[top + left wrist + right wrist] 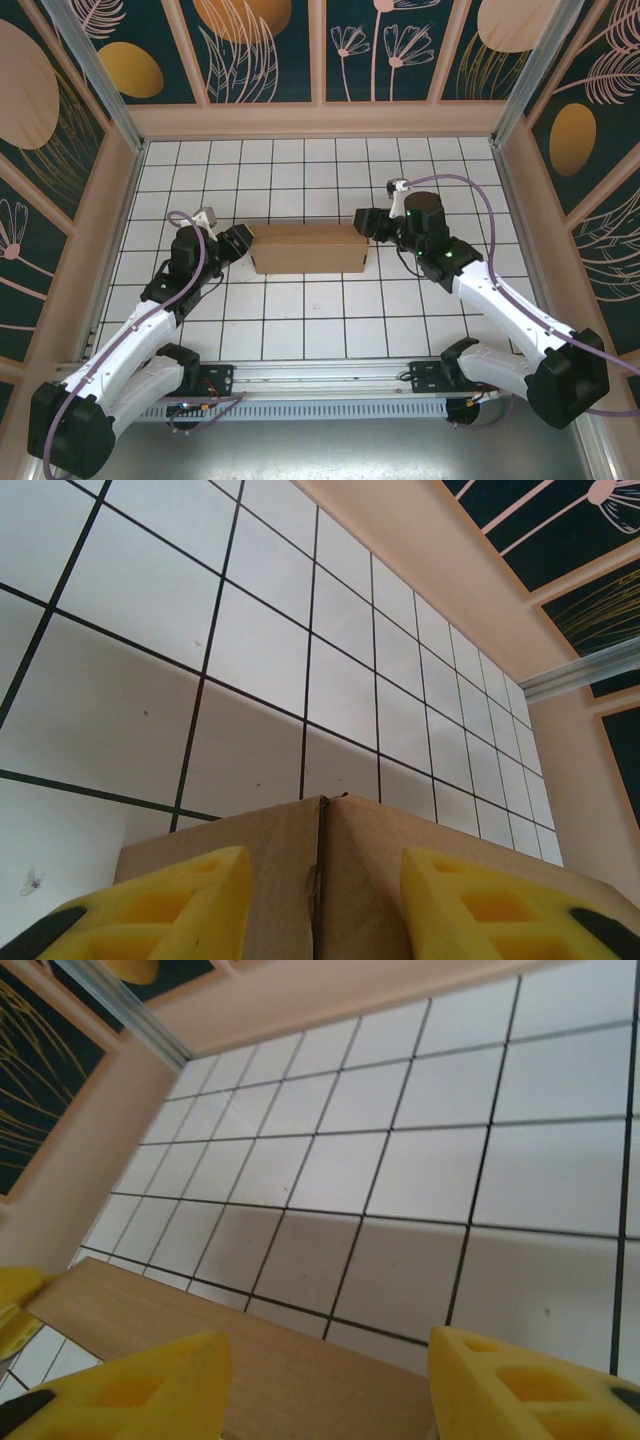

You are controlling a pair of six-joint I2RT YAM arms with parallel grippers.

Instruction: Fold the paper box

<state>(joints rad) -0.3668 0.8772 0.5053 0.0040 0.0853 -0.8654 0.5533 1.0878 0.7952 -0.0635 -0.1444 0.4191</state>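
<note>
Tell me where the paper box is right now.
In the top external view, the paper box lies mid-way across the gridded table, between the left end effector at its left end and the right end effector opposite.

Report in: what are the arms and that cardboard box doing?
Left jaws apart at paper box left end. Right jaws apart at right end. Box compact, flat on table. Nothing in the way.

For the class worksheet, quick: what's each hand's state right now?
Left hand: open, at the box, gripping nothing.
Right hand: open, over the box, gripping nothing.
</note>
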